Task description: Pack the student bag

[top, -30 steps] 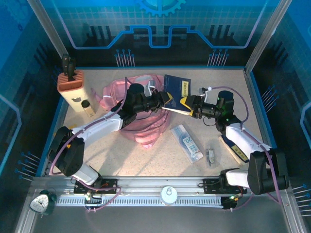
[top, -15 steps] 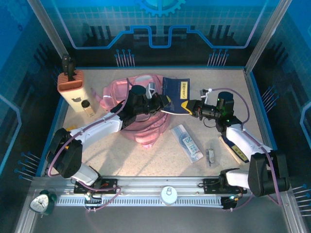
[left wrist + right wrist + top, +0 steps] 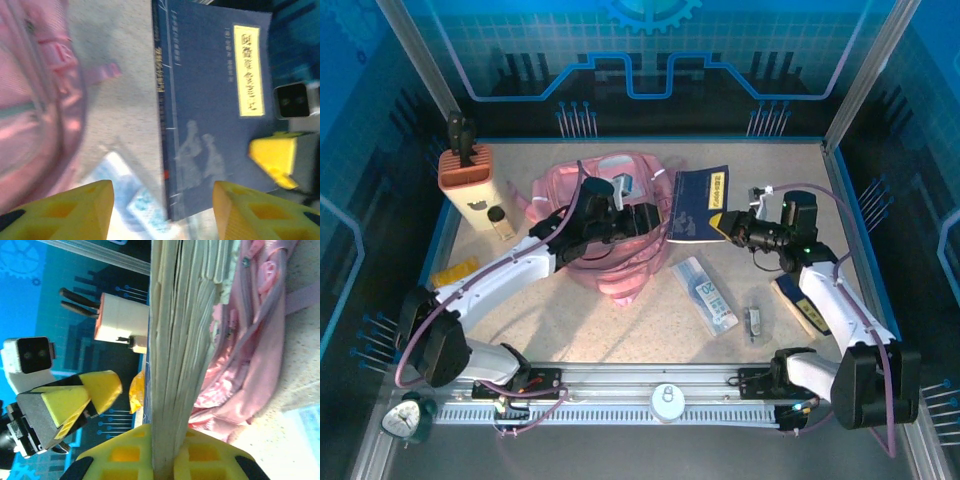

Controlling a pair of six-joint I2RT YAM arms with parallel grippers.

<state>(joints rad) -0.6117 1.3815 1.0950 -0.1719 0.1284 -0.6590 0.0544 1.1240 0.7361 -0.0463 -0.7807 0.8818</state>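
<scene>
The student bag (image 3: 552,190) is laid near the table's (image 3: 620,335) far edge, left of middle. A blue book (image 3: 700,195) is clamped in the right gripper (image 3: 722,224). The left gripper's (image 3: 655,218) jaws are spread apart beside the book.

left arm (image 3: 510,272), right arm (image 3: 830,290): white shells, black joints | cables (image 3: 817,192): purple, looped alongside | fingers (image 3: 75,210): yellow wedges — waffle-gridded pads | bases (image 3: 525,378): black, on the slotted rail (image 3: 620,385)

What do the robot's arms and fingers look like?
The left arm and right arm have white shells and chunky black joints, with a thin purple cable looping along each. The left gripper and right gripper have yellow wedge-shaped fingers with a grid of little pockets. A small white camera box sits by each.
</scene>
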